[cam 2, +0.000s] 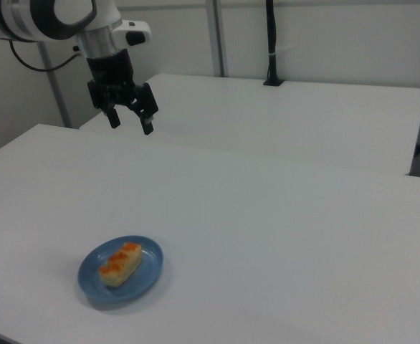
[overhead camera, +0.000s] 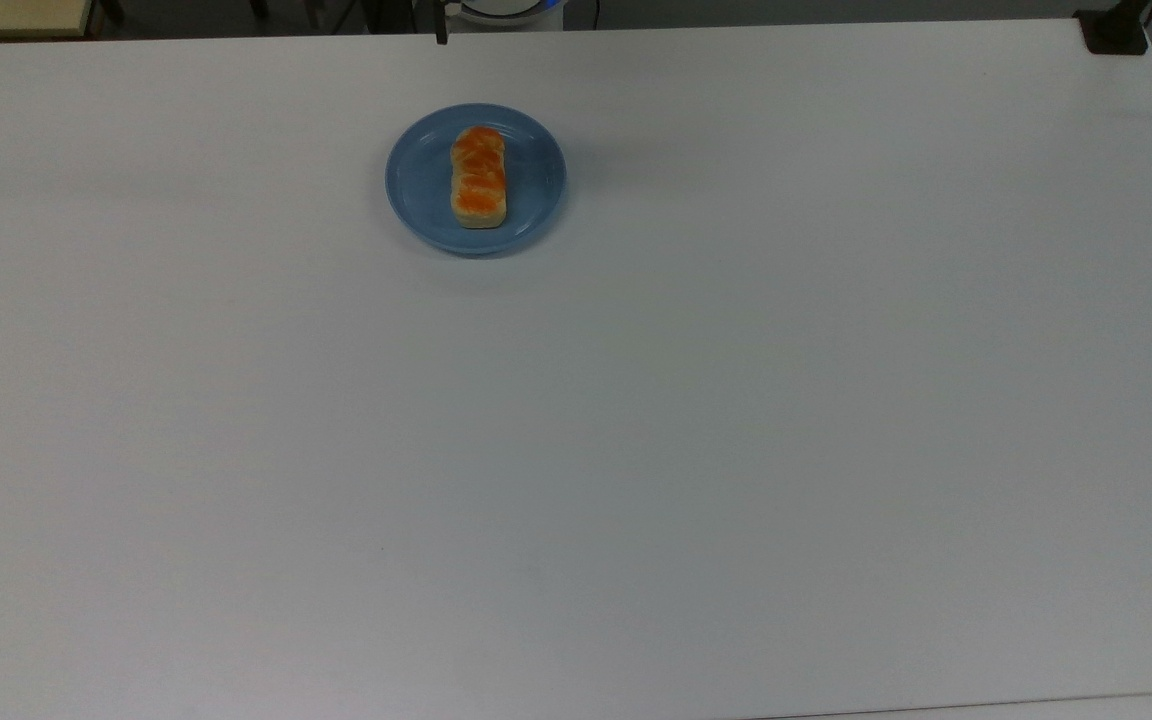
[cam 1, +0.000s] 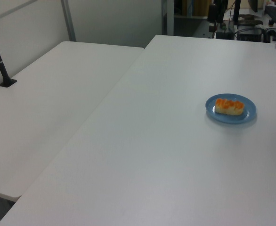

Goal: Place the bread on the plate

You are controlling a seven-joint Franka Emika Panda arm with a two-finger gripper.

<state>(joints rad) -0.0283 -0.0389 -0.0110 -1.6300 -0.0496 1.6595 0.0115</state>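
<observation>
In the upper left of the right view, the pincer hangs high above the desk with its two dark fingers spread apart and nothing between them. It sits well apart from the plate, which lies far below it toward the lower left of that frame.

The bread lies on the plate, lengthwise across the middle, with blue showing all round it. In the top view the pair sits in the upper middle of the frame, a little left of centre; in the left view the plate with the bread is at the right edge, halfway down. The bread rests flat, orange-brown top upward, and no part of it seems to hang over the rim of the plate.

Judged from how things lie, the task looks done: the bread is on the plate and the pincer has let go. Nothing seems left but for the arm to rest clear.

The plate holds the bread and nothing else.
</observation>
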